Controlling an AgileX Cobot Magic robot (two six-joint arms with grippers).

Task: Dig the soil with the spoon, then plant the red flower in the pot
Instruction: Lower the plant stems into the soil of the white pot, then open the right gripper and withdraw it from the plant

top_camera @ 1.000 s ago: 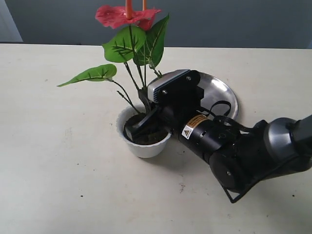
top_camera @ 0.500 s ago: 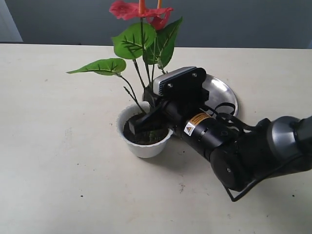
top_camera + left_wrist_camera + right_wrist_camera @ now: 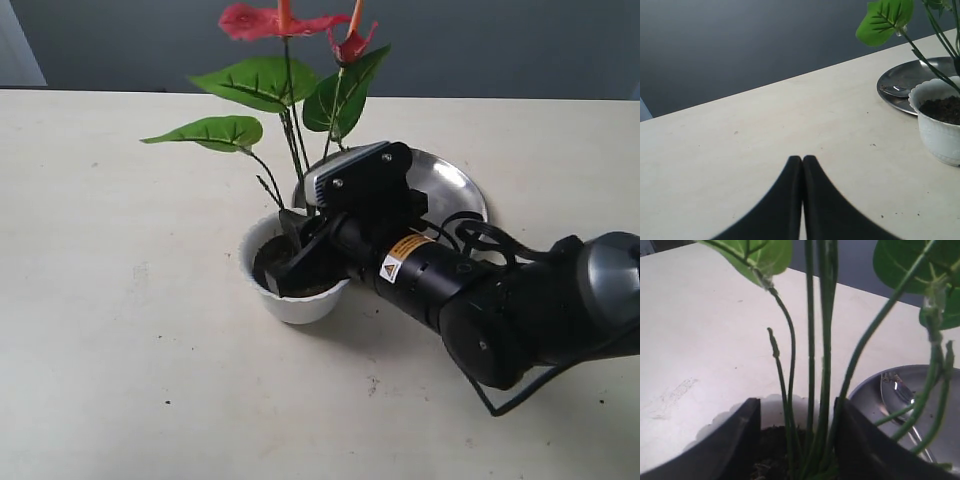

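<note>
The red flower (image 3: 262, 80) stands with its stems in the soil (image 3: 266, 260) of the white pot (image 3: 297, 304). My right gripper (image 3: 296, 264) reaches into the pot from the right, open, its fingers astride the green stems (image 3: 827, 340); several stems lean on one finger. In the right wrist view the gripper (image 3: 796, 406) hangs over the soil (image 3: 769, 450) inside the scalloped rim (image 3: 715, 422). The spoon (image 3: 897, 390) lies on the steel plate (image 3: 457, 190) behind the pot. My left gripper (image 3: 802, 160) is shut and empty, hovering above bare table, apart from the pot (image 3: 937, 136).
The round steel plate (image 3: 905, 80) with the spoon (image 3: 895, 90) sits just behind the pot, close beside the right arm's wrist. The tabletop spreads pale and wide to the left and front. A few soil crumbs (image 3: 374, 381) dot the table near the pot.
The flower has swung from leaning left to nearly upright, its blooms shifting right. The right gripper has sunk slightly lower at the pot's rim.
</note>
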